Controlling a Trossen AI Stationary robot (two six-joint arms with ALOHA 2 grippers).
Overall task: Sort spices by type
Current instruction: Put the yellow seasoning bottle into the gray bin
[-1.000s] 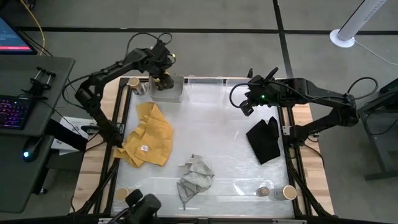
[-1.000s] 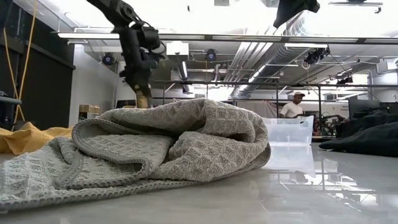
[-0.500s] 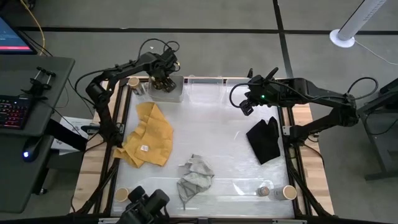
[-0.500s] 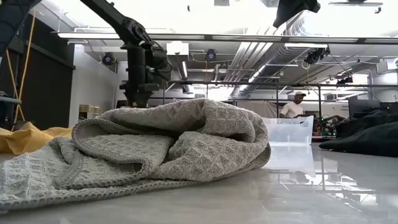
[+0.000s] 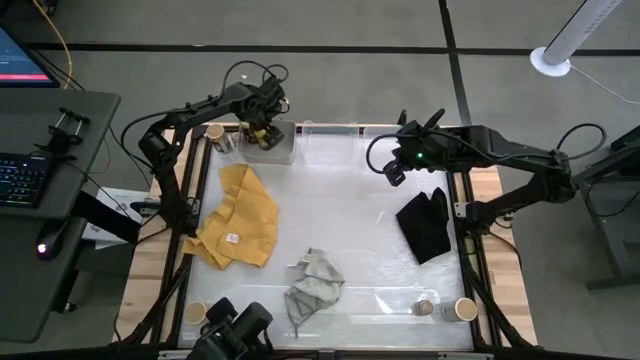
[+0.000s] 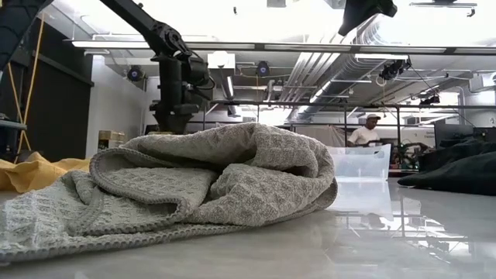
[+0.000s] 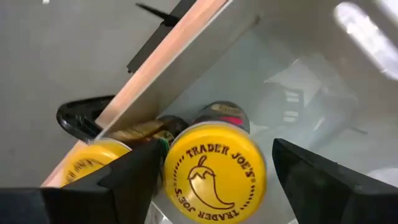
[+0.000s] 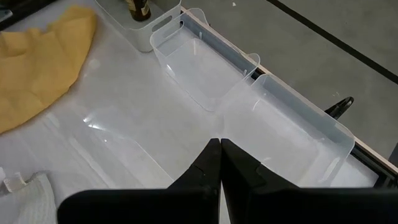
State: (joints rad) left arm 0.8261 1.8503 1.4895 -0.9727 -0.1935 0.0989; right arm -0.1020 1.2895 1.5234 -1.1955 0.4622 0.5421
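Note:
My left gripper (image 7: 214, 186) points down into the grey bin (image 5: 270, 147) at the table's far left corner. It is open, with one finger on each side of a dark jar with a yellow lid (image 7: 214, 171). A narrow gap shows at one finger. A second yellow-lidded jar (image 7: 93, 165) stands beside it in the bin. A tan jar (image 5: 214, 133) and a tiny jar (image 5: 228, 144) stand left of the bin. Another tan jar (image 5: 196, 312) is at the near left, and a tiny jar (image 5: 425, 307) and a tan jar (image 5: 465, 309) at the near right. My right gripper (image 8: 219, 149) is shut and hovers over the table's far right.
Two clear bins (image 8: 199, 68) (image 8: 298, 137) line the far edge. A yellow cloth (image 5: 240, 215) lies at the left, a crumpled grey cloth (image 5: 315, 285) near the front middle and a black cloth (image 5: 425, 225) at the right. In the low view the grey cloth (image 6: 194, 186) hides the bin.
My left gripper has gone down into the grey bin, taking the jar with it. In the low view its lower end has sunk behind the grey cloth. For the last half second it has kept moving.

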